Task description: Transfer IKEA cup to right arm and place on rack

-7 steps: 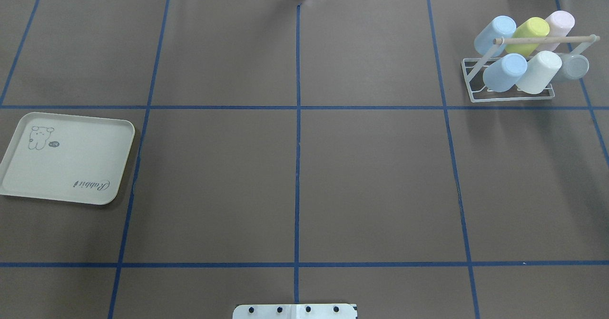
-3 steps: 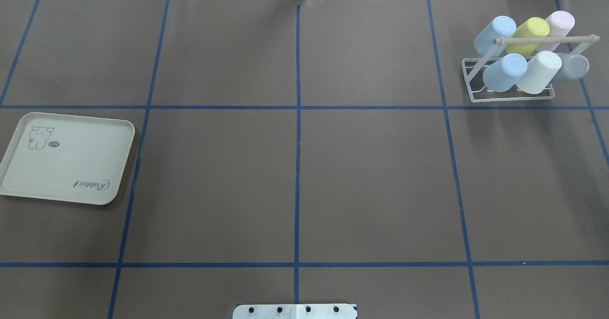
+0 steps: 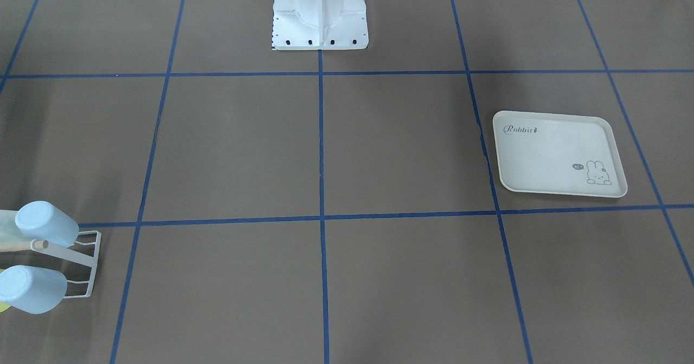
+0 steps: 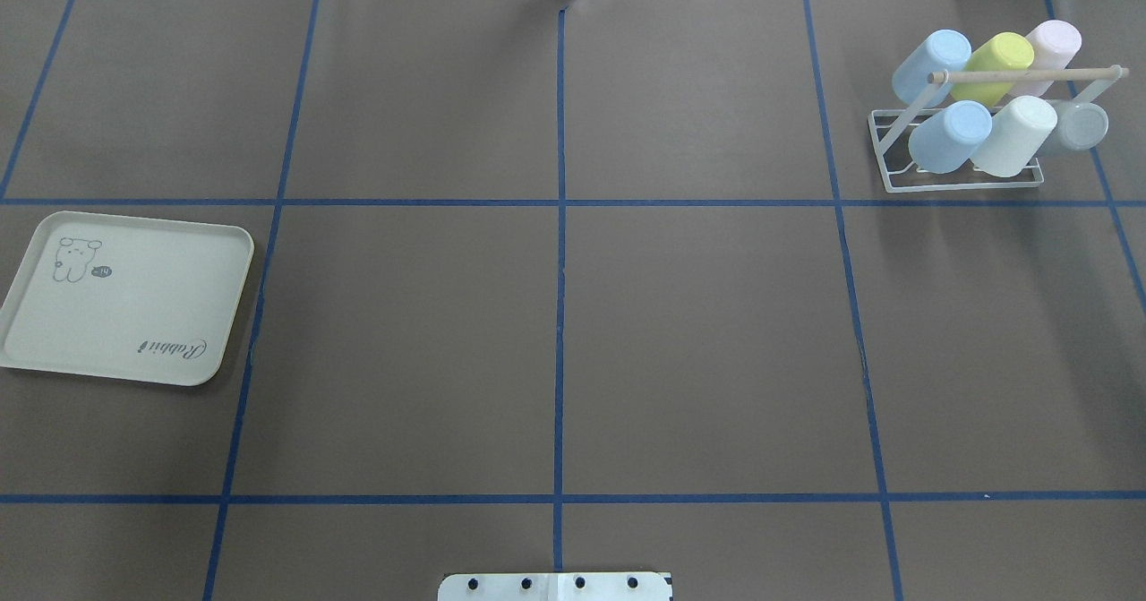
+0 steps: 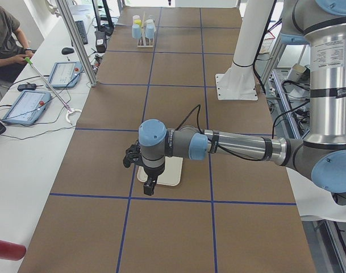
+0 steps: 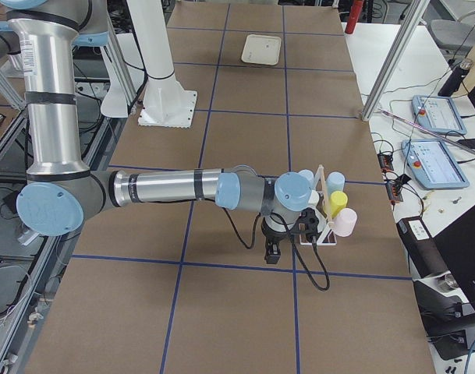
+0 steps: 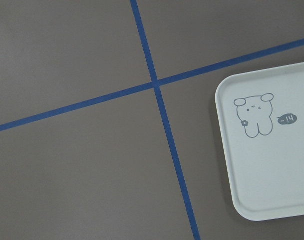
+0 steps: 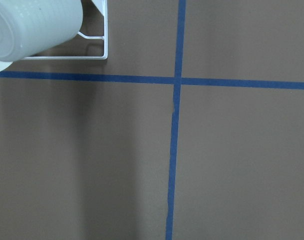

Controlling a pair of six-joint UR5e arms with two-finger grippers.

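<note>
The white wire rack (image 4: 1074, 72) with its wooden dowel stands at the far right of the table. It holds several pastel cups: two blue (image 4: 949, 135), a yellow (image 4: 994, 62), a pink (image 4: 1055, 44), a white (image 4: 1016, 135) and a grey (image 4: 1081, 126). All cups in view sit on it. My left gripper (image 5: 148, 186) hangs beside the cream tray (image 5: 170, 170). My right gripper (image 6: 272, 249) hangs beside the rack (image 6: 323, 230). Neither shows outside the side views, so I cannot tell open or shut. The right wrist view shows a rack corner (image 8: 106, 30) and the white cup (image 8: 32, 22).
The cream rabbit-print tray (image 4: 125, 314) lies at the left edge; it also shows in the front view (image 3: 547, 152) and the left wrist view (image 7: 271, 170). Blue tape lines grid the brown table. The white robot base (image 3: 320, 17) stands at mid table edge.
</note>
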